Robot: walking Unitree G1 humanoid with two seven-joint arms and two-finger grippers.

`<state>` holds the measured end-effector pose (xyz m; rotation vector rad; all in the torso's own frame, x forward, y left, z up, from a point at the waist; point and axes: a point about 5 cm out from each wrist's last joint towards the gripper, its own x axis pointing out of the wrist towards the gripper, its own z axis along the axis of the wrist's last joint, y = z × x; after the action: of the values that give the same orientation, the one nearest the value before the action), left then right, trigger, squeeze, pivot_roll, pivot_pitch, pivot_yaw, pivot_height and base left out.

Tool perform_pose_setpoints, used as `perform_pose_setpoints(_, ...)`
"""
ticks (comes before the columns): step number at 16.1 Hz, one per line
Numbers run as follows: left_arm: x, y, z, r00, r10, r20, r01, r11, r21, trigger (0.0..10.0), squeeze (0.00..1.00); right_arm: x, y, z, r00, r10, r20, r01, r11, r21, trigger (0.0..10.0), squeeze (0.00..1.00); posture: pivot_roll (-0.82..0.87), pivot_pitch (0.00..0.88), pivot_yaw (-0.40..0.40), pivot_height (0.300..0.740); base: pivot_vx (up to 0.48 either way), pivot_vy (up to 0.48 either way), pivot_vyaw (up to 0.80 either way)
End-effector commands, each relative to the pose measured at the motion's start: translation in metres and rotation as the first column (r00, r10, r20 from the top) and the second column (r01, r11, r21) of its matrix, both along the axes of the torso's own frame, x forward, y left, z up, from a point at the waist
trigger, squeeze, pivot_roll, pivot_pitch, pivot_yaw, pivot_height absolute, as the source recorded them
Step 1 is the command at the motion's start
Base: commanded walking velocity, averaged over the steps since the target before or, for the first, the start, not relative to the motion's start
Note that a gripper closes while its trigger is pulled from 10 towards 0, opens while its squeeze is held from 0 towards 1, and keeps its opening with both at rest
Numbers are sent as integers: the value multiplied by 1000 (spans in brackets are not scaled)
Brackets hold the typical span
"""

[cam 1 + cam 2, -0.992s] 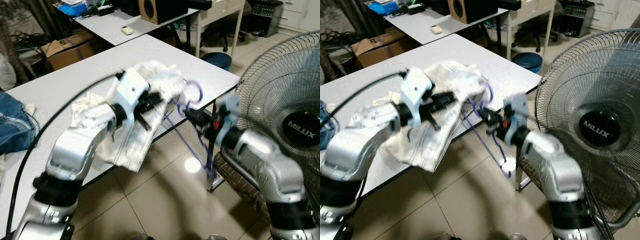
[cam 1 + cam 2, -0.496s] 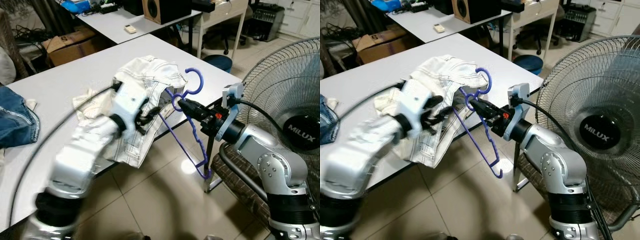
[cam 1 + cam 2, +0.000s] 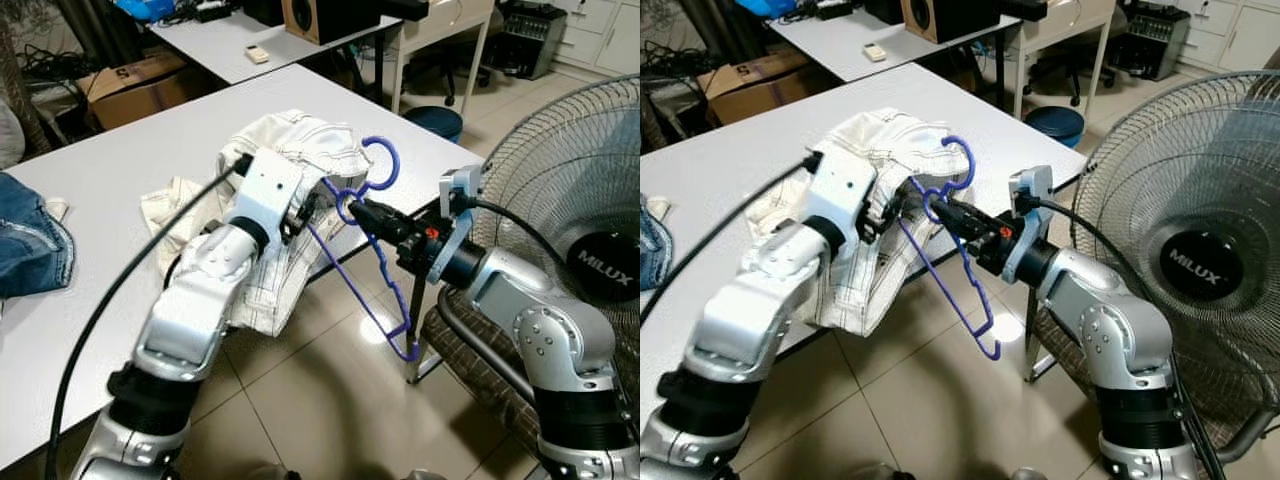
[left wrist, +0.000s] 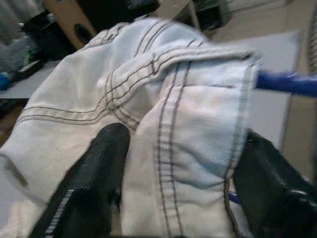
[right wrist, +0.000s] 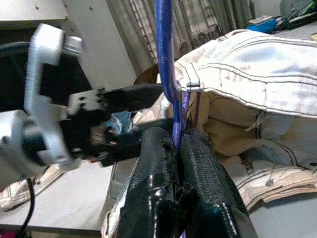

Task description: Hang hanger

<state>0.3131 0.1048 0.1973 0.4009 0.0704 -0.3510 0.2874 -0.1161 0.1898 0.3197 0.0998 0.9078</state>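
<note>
The left arm reaches forward and up over the edge of the grey table (image 3: 120,170), its left gripper (image 3: 300,212) pushed into the white garment (image 3: 300,145). In the left wrist view its two black fingers (image 4: 99,168) stand apart with a fold of the stitched cloth between them, not yet gripping the fabric. The garment is off-white denim with dark double seams; it is bunched in a heap on the table near its front edge and hangs partly over that edge beside the left forearm.

At the far left of the table lies a blue denim piece (image 3: 30,245). Behind stand a second table (image 3: 240,40), a cardboard box (image 3: 140,85) and a wooden speaker (image 3: 320,15).

The right arm stretches across from the right, roughly level, with the right gripper (image 3: 362,212) just off the table's corner. Its fingers (image 5: 203,173) are pressed together on the thin neck of the purple hanger (image 3: 375,290). The hanger's hook curls up against the garment's top, and its frame slants down toward the tiled floor (image 3: 320,400).

A large fan (image 3: 590,220) stands close behind the right arm.
</note>
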Motion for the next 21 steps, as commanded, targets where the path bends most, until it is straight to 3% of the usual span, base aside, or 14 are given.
perform_pose_setpoints(1, 4, 5, 2, 999, 33, 28, -34, 999, 41, 9686, 1000, -2, 5, 9, 999, 31, 32, -32, 999, 6, 10000, 0, -161, 0, 118, 740, 0, 0, 0)
perform_pose_setpoints(2, 7, 9, 2, 998, 54, 33, -56, 997, 56, 353, 314, -2, 6, 10, 999, 33, 35, -33, 999, 6, 10000, 0, -162, 0, 119, 740, 0, 0, 0)
perform_pose_setpoints(3, 8, 13, 6, 997, 65, 50, -68, 996, 54, 0, 0, -2, 5, 11, 999, 34, 39, -34, 999, 6, 10000, 0, -160, 0, 119, 740, 0, 0, 0)
perform_pose_setpoints(7, 9, 16, 14, 995, 24, 92, -33, 995, 96, 0, 0, -1, 2, 8, 999, 24, 36, -24, 1000, -4, 10000, 0, -153, 0, 119, 740, 0, 0, 0)
perform_pose_setpoints(10, 3, 13, 18, 995, -63, 80, 51, 989, 142, 0, 0, 2, -2, 5, 999, -1, 34, 2, 1000, -27, 10000, 0, -148, 0, 122, 740, 0, 0, 0)
perform_pose_setpoints(14, -1, 10, 16, 992, -123, 37, 118, 987, 112, 0, 0, 3, -5, 1, 999, -20, 28, 22, 999, -45, 10000, 0, -140, 0, 125, 740, 0, 0, 0)
perform_pose_setpoints(18, 2, 10, 24, 992, -127, 29, 128, 990, -58, 0, 0, 1, -6, -3, 999, -34, 22, 35, 998, -52, 10000, 0, -141, 0, 128, 740, 0, 0, 0)
perform_pose_setpoints(20, 5, 11, 33, 990, -134, 39, 138, 978, -155, 0, 0, 1, -9, -8, 998, -59, 12, 60, 996, -67, 10000, 0, -140, 0, 133, 740, 0, 0, 0)
perform_pose_setpoints(21, 7, 11, 42, 988, -147, 52, 156, 956, -247, 0, 0, 2, -12, -11, 996, -92, 8, 92, 993, -76, 10000, 0, -139, 0, 134, 740, 0, 0, 0)
